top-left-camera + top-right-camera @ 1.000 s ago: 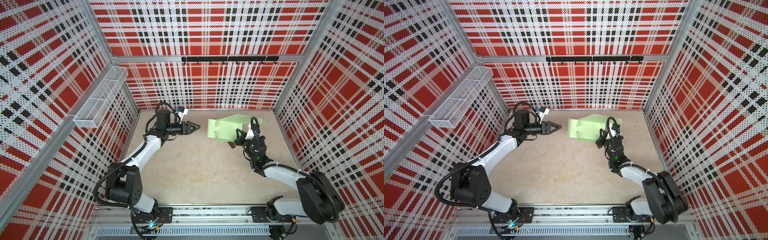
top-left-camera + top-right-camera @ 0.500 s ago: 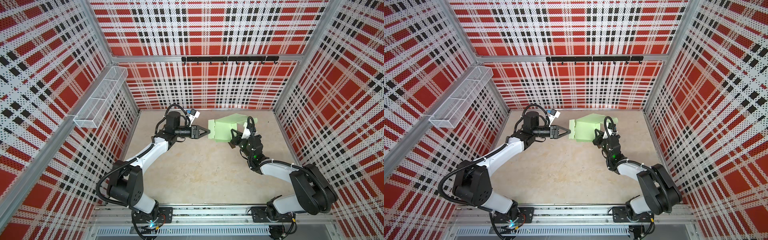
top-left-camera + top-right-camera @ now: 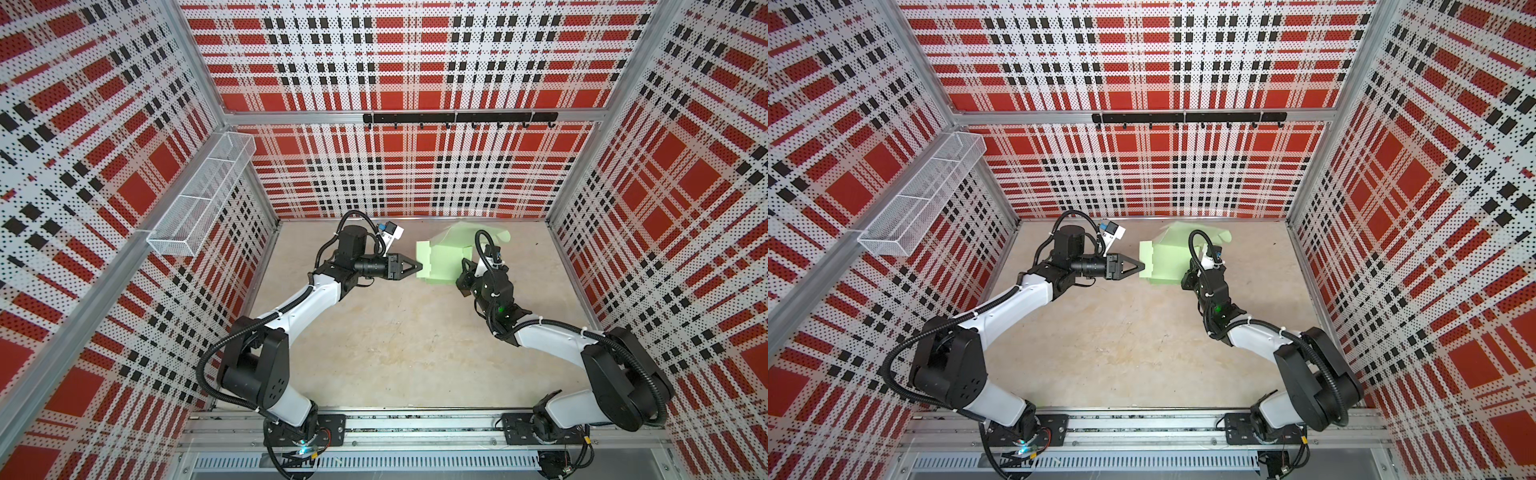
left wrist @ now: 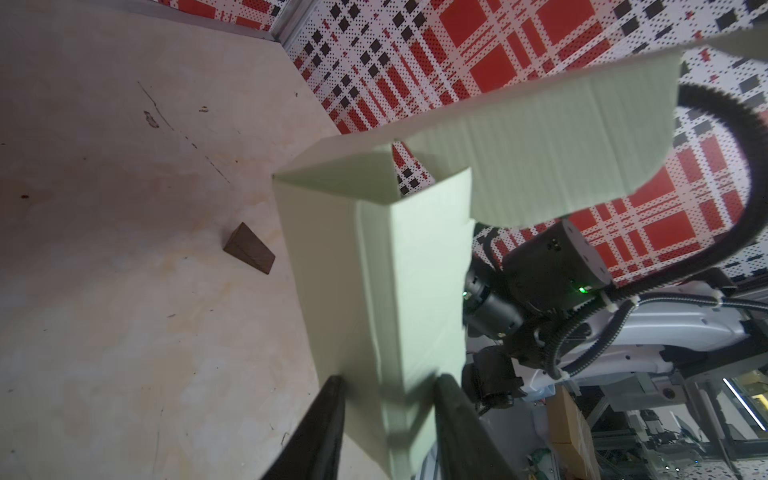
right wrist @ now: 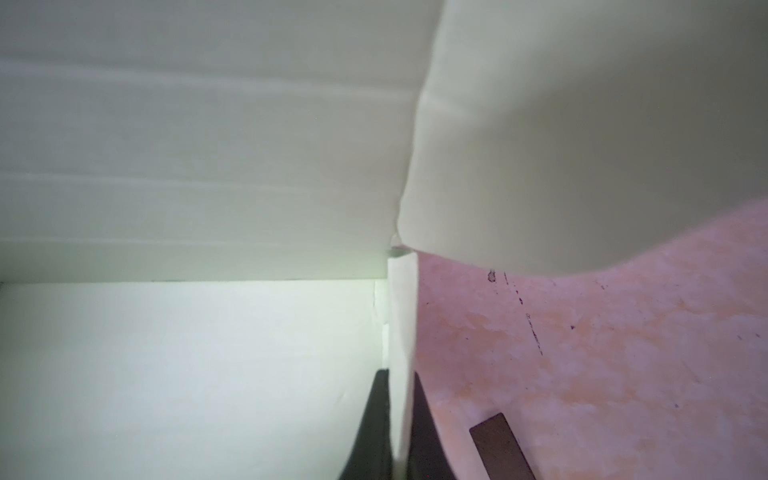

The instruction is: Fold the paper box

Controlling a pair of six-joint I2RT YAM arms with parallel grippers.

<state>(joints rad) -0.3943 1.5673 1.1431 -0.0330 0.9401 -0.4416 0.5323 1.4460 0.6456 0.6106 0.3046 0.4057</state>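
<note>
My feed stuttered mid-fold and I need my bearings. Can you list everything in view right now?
paper box: one, pale mint green, partly folded, at the table's far side between the two grippers
wedge scrap: one, dark brown, on the table beside the box
wire basket: one, white mesh, mounted on the left wall
hook rail: one, black, across the back wall
table: one, beige and stained, under everything
left gripper: one, black, jaws straddling the box's left end; whether it clamps cannot be told
right gripper: one, black, shut on a thin wall at the box's right end
</note>
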